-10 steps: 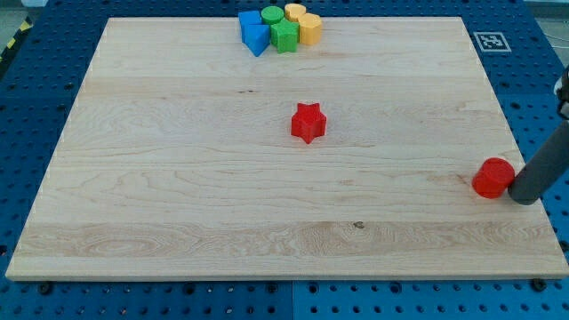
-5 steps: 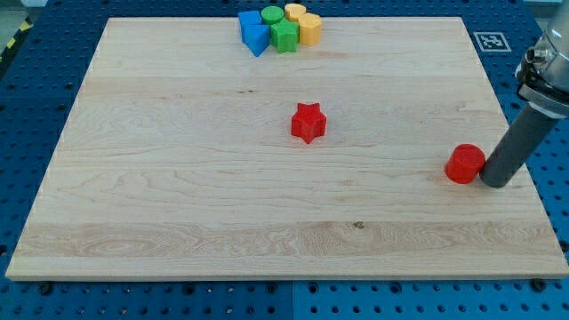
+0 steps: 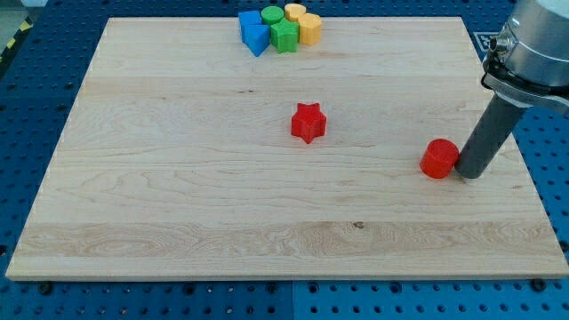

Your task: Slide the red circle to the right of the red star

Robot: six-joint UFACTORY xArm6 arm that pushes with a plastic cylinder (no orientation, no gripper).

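The red circle (image 3: 438,159) lies on the wooden board at the view's right, a little below the height of the red star (image 3: 308,123), which sits near the middle. My tip (image 3: 468,174) touches the circle's right side. The dark rod rises up and to the right from the tip toward the arm at the view's top right. The circle is well to the right of the star, with bare board between them.
A tight cluster of blocks sits at the board's top edge: blue blocks (image 3: 252,33), green blocks (image 3: 282,31) and yellow blocks (image 3: 306,25). The board's right edge (image 3: 524,178) is close behind my tip. A marker tag shows at the top right.
My tip has moved left and slightly up, pushing the red circle leftward from near the board's right edge toward the star. The star and the cluster have not moved.
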